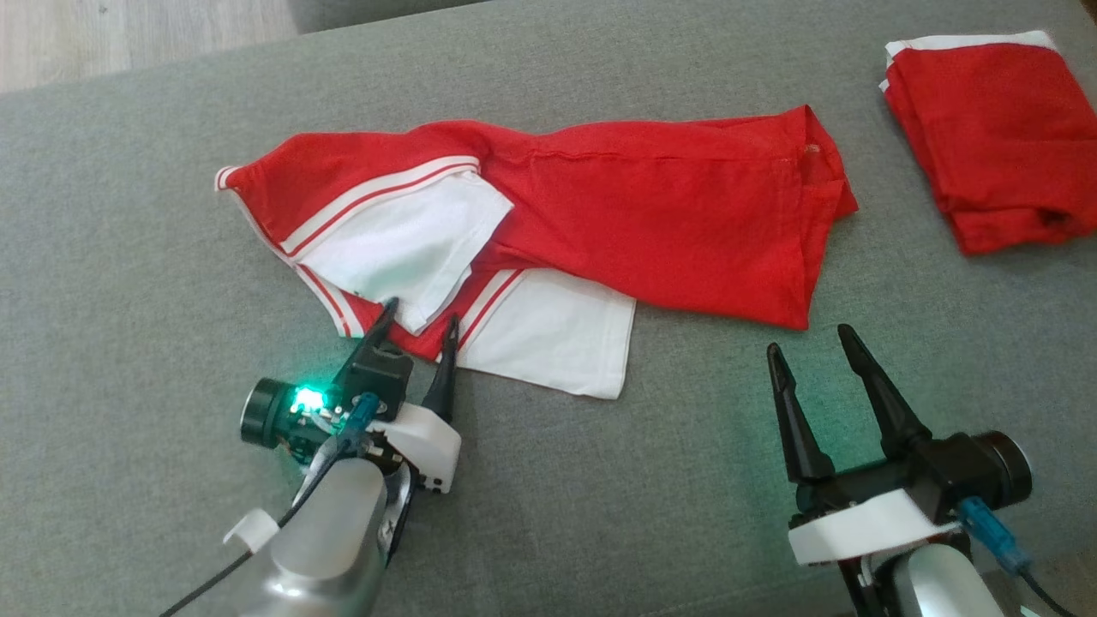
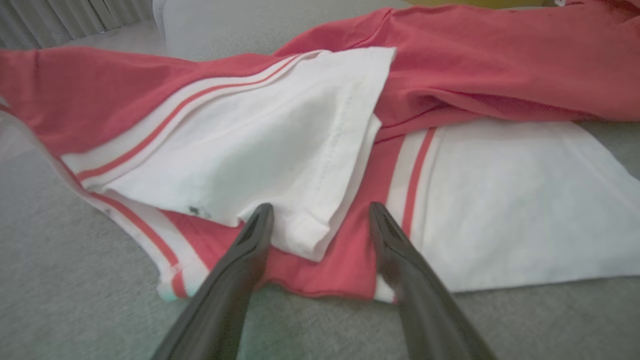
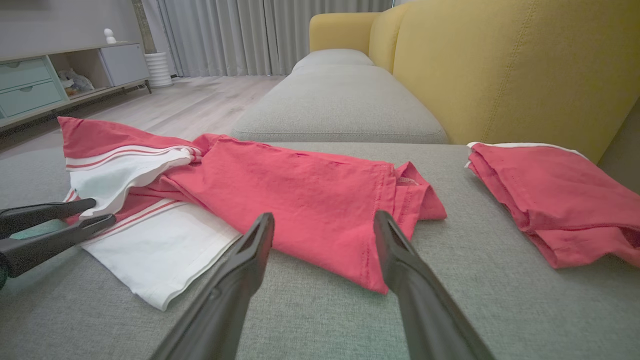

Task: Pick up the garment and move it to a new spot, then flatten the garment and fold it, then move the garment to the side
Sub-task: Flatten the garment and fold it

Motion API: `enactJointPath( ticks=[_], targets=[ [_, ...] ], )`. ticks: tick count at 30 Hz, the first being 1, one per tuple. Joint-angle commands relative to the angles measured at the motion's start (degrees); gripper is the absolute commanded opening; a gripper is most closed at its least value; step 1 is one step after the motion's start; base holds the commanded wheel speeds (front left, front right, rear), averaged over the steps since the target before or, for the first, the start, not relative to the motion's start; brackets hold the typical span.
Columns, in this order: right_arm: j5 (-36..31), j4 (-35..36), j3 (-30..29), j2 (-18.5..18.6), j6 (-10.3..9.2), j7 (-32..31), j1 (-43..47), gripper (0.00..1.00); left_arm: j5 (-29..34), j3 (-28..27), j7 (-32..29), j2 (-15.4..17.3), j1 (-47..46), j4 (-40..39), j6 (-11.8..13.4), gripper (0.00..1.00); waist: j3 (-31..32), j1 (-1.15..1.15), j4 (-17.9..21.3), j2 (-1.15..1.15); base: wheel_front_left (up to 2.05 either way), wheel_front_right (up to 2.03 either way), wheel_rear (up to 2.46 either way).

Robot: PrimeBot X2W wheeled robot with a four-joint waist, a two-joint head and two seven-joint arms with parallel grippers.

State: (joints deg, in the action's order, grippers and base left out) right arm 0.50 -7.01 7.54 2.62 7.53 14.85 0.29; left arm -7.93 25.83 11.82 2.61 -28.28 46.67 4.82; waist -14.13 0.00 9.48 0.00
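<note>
The garment (image 1: 651,214) lies crumpled across the middle of the grey sofa (image 1: 128,257), with the red body toward the right and the white parts toward the left.

The left gripper (image 1: 422,312) has its fingers spread and grasps nothing. Its tips stand at the near hem, on either side of a white flap corner and the red strip beside it. I think it should go lower and close only on the top flap there, not on the layers under it.

The right gripper (image 1: 809,340) is also spread and empty, on bare sofa just short of the red near corner. It should stay open and wait while the left arm moves the flap alone.

A folded pile (image 1: 994,146) lies well apart at the right. The sofa's far-left edge drops to the floor (image 1: 128,34). The near side seems the freest room.
</note>
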Motion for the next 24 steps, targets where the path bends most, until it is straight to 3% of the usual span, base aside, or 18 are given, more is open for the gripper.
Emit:
enactJointPath(
  ticks=[1, 2, 3, 5, 8, 18, 24],
  targets=[
    [0.34, 1.59, 1.33, 0.42, -0.04, 0.15, -1.84, 1.0, -0.3, -1.51, 0.5, 0.71, -1.71, -0.51, 0.71, 1.0, 0.04, 0.0, -0.07, 0.0, 0.0, 0.0, 0.0],
    [0.33, 1.57, 1.31, 0.41, -0.04, 0.15, -1.77, 1.0, -0.4, -1.44, 0.68, 0.67, -1.86, -0.4, 0.92, 0.58, 0.1, 0.0, -0.14, 0.0, 0.0, 0.0, 0.0],
    [0.33, 1.56, 1.3, 0.4, -0.04, 0.15, -1.71, 1.0, -0.52, -1.4, 0.81, 0.64, -1.95, -0.25, 1.15, 0.38, 0.17, 0.0, -0.21, 0.0, 0.0, 0.0, 0.0],
    [0.3, 1.53, 1.28, 0.38, -0.04, 0.15, -1.58, 1.0, -0.65, -1.36, 0.9, 0.61, -2.04, 0.1, 1.85, 0.19, 0.36, 0.0, -0.36, 0.0, 0.0, 0.0, 0.0],
    [0.28, 1.48, 1.36, 0.35, -0.04, 0.15, -1.49, 1.0, -0.78, -1.29, 0.68, 0.63, -2.12, 0.61, 2.56, 0.0, 0.65, 0.0, -0.58, 0.0, 0.0, 0.0, 0.0],
    [0.2, 1.89, 1.2, 0.3, -0.04, 0.15, -1.17, 1.0, 1.43, -0.12, 2.53, 2.7, -2.16, -6.27, 5.35, 0.0, 1.09, 0.0, -1.49, 0.0, 0.0, 0.0, 0.0],
    [3.41, 1.41, 0.04, 1.92, -0.04, 0.15, -4.07, 1.0, 3.79, -0.24, 2.74, 7.52, -0.74, -16.96, 7.87, 0.0, -0.35, 0.0, -3.1, 0.0, 0.0, 0.0, 0.0]
  ],
)
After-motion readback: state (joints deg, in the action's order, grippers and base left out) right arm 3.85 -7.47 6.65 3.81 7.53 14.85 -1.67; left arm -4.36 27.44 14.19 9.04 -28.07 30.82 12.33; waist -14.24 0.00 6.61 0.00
